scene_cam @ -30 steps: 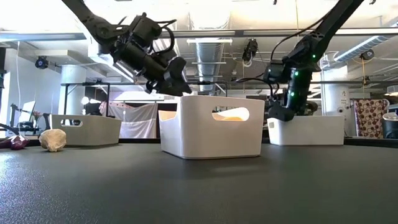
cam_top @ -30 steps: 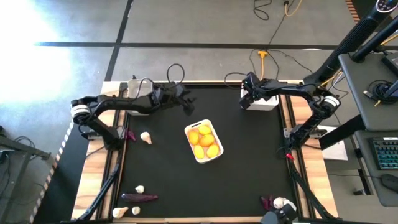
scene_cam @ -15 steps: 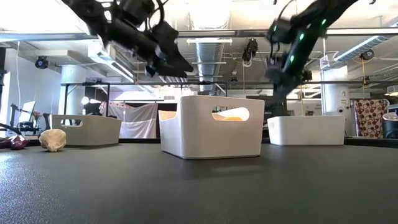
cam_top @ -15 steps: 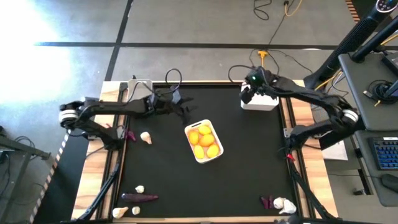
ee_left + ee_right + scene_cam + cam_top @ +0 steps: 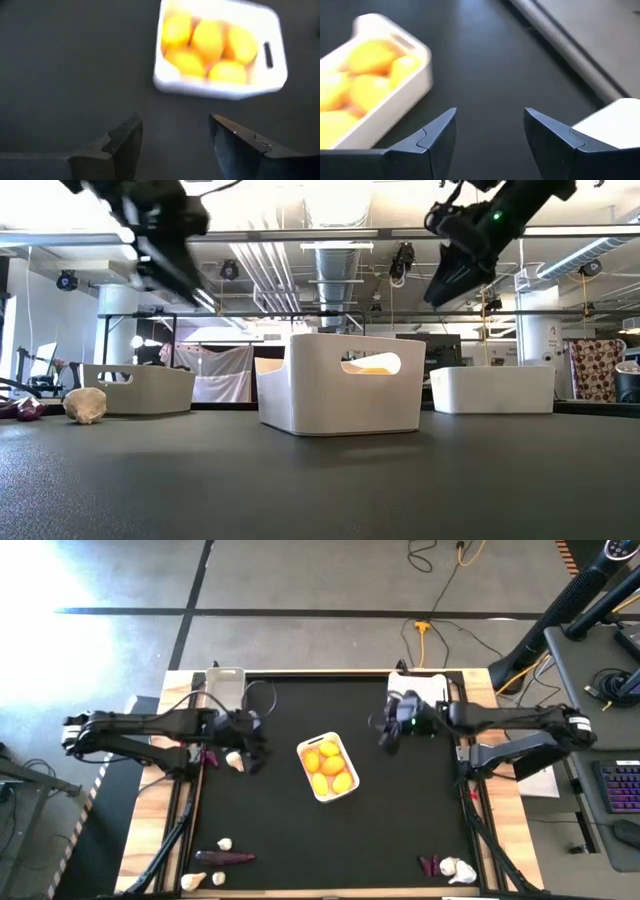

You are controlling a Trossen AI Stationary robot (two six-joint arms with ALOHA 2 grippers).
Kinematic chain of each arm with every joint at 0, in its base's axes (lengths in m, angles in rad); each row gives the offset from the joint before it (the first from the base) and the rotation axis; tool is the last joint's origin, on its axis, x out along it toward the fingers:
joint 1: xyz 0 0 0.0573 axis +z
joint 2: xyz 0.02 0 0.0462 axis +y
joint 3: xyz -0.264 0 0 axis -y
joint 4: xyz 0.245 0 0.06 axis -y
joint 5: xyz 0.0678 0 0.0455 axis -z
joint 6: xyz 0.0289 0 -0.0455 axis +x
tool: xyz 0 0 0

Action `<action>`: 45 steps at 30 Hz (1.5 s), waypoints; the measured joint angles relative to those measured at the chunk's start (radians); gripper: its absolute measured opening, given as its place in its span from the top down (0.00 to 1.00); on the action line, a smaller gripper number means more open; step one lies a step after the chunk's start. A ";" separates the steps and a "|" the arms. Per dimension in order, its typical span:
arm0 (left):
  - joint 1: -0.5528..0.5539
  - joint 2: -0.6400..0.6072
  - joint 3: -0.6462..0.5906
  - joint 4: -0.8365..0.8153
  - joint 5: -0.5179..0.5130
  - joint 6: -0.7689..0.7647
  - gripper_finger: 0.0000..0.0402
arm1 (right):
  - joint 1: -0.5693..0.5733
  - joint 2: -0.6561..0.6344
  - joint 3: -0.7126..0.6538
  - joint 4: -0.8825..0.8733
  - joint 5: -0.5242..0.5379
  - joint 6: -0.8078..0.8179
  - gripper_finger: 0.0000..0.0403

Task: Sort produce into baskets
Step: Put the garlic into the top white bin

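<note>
A white basket [image 5: 329, 768] of yellow fruits [image 5: 328, 766] sits mid-table. The left gripper [image 5: 250, 748], fingers spread and empty, hovers beside a garlic bulb [image 5: 234, 761], perhaps just above it. The right gripper [image 5: 386, 732], likewise spread and empty, hangs near another white basket [image 5: 424, 692].

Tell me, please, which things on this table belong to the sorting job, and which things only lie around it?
Job things:
- white plastic basket of yellow round fruits
- grey-translucent basket
- second white basket
- white garlic-like bulb
- dark purple elongated vegetable
- open left gripper
- open right gripper

Just lying about:
- yellow power cable on the floor
- computer keyboard
</note>
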 joint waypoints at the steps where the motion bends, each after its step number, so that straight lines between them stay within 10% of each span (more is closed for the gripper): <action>1: -0.007 -0.011 0.000 -0.049 0.000 -0.042 0.48 | 0.031 0.005 -0.011 0.013 0.000 0.022 0.46; 18: -0.018 0.072 -0.169 -0.212 -0.067 -0.440 0.48 | 0.451 0.123 -0.069 0.105 0.131 0.324 0.46; 45: -0.017 0.362 -0.208 -0.239 -0.099 -0.542 0.48 | 0.559 0.161 -0.067 0.052 0.139 0.416 0.46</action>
